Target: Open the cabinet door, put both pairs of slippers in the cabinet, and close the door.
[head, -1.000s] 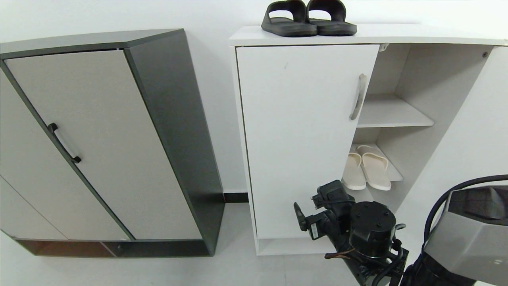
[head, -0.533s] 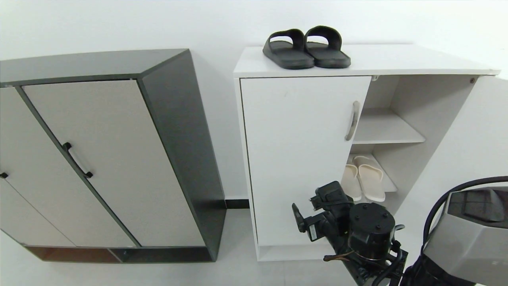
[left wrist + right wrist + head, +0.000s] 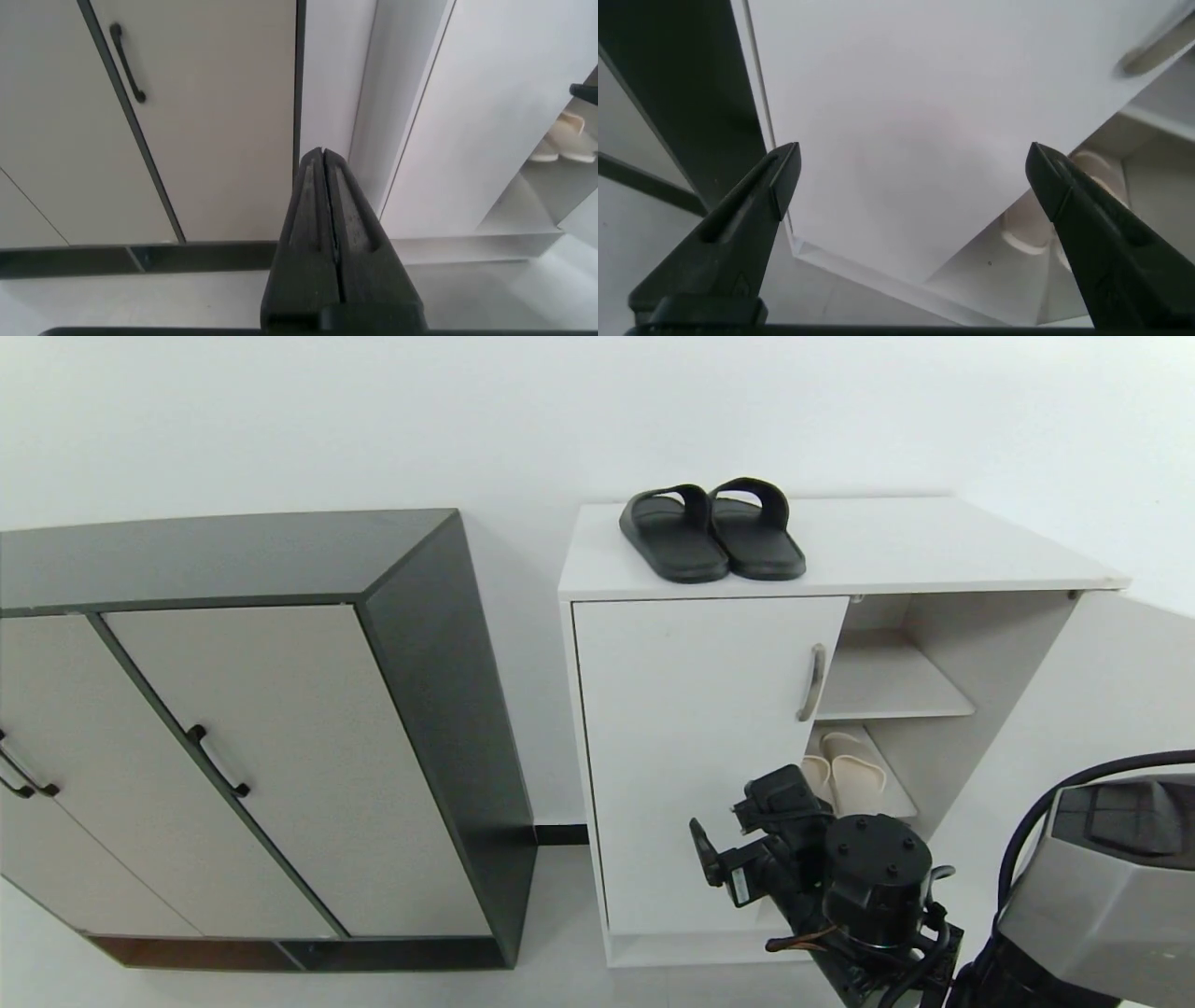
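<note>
White cabinet (image 3: 934, 541) open at right, cream slippers (image 3: 857, 773) inside, left door (image 3: 691, 747) shut

Bright, even light; soft shadows

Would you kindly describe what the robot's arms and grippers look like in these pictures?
Both grippers are matte black. The left gripper has two long, tapering fingers with lengthwise grooves; the right gripper has two wedge-shaped fingers. The right arm in the head view is black too, with a round joint cap studded with screws and thin black and brownish cables beside it.
</note>
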You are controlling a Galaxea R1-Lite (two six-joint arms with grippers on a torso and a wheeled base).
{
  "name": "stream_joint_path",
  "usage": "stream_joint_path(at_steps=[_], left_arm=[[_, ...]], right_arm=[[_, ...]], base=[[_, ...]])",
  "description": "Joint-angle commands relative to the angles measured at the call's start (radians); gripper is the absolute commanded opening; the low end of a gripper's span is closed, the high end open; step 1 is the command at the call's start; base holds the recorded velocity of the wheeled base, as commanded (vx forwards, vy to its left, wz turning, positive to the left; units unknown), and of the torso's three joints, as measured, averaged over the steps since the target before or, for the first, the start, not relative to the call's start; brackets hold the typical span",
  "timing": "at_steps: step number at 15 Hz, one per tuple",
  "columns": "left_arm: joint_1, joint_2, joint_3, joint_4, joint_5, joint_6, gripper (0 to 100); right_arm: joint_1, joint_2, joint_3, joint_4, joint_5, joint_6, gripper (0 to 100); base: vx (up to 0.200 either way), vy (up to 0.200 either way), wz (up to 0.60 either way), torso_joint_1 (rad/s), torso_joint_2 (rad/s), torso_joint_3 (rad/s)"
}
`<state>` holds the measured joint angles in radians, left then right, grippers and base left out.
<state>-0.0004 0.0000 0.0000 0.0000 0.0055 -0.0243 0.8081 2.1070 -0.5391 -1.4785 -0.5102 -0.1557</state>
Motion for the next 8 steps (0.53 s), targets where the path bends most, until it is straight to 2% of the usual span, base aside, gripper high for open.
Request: stream_joint_path(at_steps=[1, 8], left_arm=[[0.0, 0.002, 0.0, 0.0, 0.001, 0.0, 0], [-0.001, 0.0, 0.0, 0.0, 0.001, 0.0, 0]], right_arm=[[0.0, 0.002, -0.004, 0.0, 0.001, -0.001, 100], [0.0, 0.001, -0.002, 0.0, 0.001, -0.001, 100]], base=[[0.0, 0.0, 0.0, 0.168, -0.5, -0.315], [0.0, 0.0, 0.0, 0.193, -0.5, -0.314]])
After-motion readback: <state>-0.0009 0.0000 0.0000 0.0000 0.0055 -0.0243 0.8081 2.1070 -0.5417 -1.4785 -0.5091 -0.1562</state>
